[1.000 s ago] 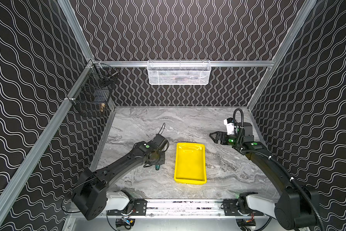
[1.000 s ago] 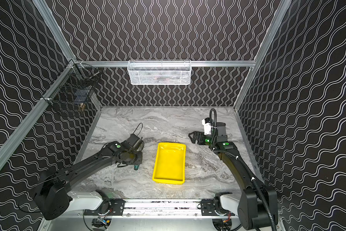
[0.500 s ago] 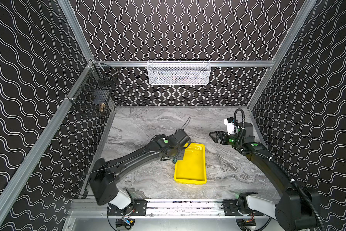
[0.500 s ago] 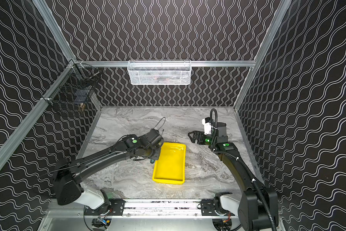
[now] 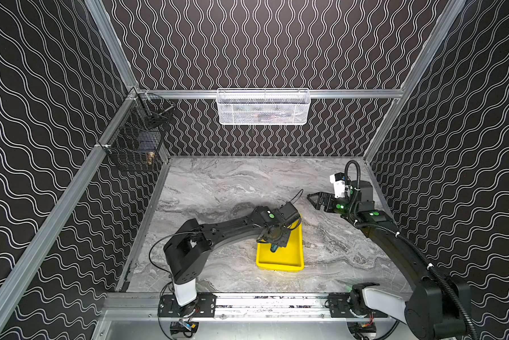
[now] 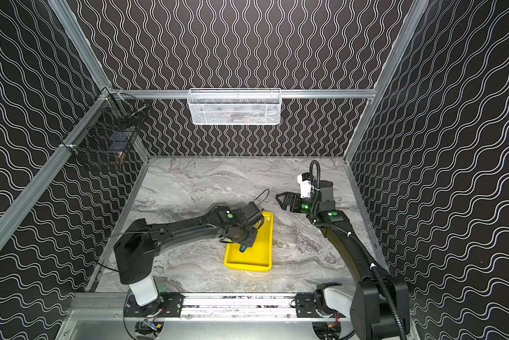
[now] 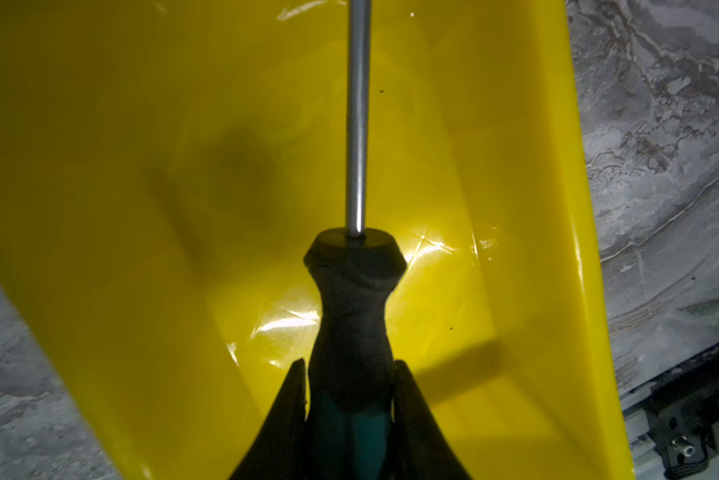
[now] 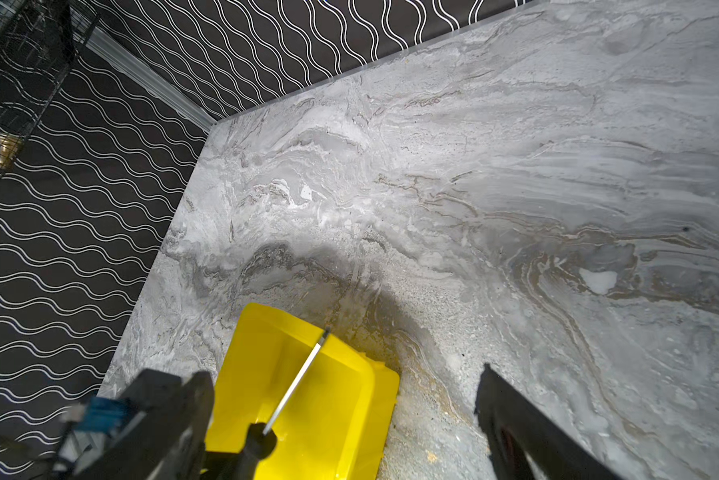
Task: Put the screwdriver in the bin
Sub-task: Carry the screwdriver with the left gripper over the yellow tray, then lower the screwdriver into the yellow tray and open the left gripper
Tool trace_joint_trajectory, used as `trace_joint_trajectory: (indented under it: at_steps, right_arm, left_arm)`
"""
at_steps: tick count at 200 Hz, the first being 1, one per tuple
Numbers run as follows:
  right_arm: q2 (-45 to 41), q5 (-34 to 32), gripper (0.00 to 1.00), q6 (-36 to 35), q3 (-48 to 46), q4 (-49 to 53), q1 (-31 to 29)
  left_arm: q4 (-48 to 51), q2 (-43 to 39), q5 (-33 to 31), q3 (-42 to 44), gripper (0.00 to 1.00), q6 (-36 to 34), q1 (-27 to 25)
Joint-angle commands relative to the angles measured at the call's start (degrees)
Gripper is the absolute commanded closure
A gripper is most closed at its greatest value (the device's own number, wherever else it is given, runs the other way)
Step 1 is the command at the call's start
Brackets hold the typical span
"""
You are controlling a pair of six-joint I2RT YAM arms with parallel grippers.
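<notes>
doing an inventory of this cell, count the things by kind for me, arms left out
screwdriver: 1
yellow bin: 1
wire baskets: 2, white mesh basket and black wire basket
total: 4, basket contents too unclear to count

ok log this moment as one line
left tool: shut on screwdriver | screwdriver: held over bin, not yet released | right tool: open, empty

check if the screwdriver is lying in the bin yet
Not yet: the screwdriver hangs over the bin, handle clamped in the left end effector.
</notes>
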State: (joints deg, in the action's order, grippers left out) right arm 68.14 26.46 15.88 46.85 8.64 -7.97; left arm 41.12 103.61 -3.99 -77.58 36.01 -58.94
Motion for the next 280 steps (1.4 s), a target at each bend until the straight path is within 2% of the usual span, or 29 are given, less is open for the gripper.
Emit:
trace_joint_trajectory:
  at_steps: [1,57,146,280]
  right_arm:
    - [-0.19,0.77,0.02,0.56,0.0,-1.52,-0.03]
    - [-0.2,0.36,0.02,0.47,0.0,-1.25,-0.03]
    - [-0.1,-0.05,0.02,0.2,0.28,-0.89,-0.03]
    - [-1.78,-1.23,0.01,-0.23,0.57,0.1,-0.03]
  left_arm:
    - [-2.71,1.08,1.24,0.91,1.0,0.27,-0.38]
    - [-3.83,4.61,0.68,1.73,0.99,0.1,-0.88]
    - [-4.73,7.02,1.2,1.55,0.78,-0.41,-0.92]
    - [5.86,-1.1,-0.5,1.29,0.76,0.88,-2.23]
